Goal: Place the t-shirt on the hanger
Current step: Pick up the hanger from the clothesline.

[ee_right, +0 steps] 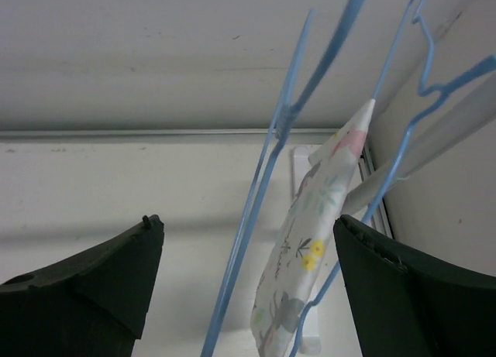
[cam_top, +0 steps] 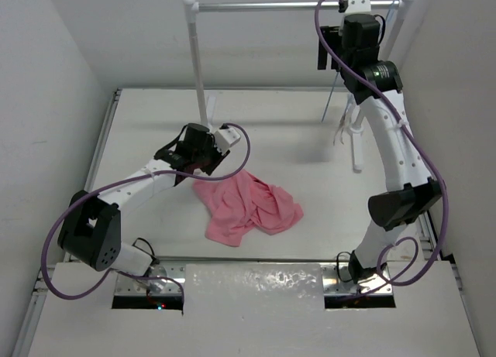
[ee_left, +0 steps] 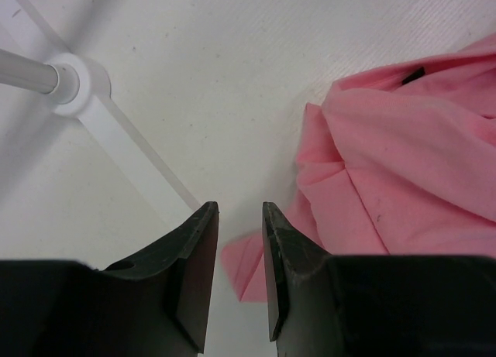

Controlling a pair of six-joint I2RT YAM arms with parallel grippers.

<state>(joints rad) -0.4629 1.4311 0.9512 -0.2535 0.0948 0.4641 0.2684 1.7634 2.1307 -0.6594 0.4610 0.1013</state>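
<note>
The left gripper (ee_left: 240,211) hangs low over the table (cam_top: 139,132), left of centre. Its fingers are a narrow slit apart and pinch nothing. A loose corner of the t-shirt (cam_top: 248,206) lies just past their tips. The shirt is crumpled in a heap at mid-table, nearer the front edge than the back.

At the far right corner, the right gripper (ee_right: 246,225) is raised to the rack (cam_top: 294,6), its fingers spread wide. The hanger (ee_right: 263,167), a plain pale-blue wire, hangs in the gap between them, touching neither. A second hanger (ee_right: 314,245), with a flower-printed strip, hangs just to its right, close to the right finger.

The step looks like taking the hanger off the rail. To do it well, the fingers should centre on the plain wire alone and leave the strip hanger outside the closing gap. The lift should then clear the hook before pulling away.

Counted: one t-shirt, two hangers, one rack, two grippers.
</note>
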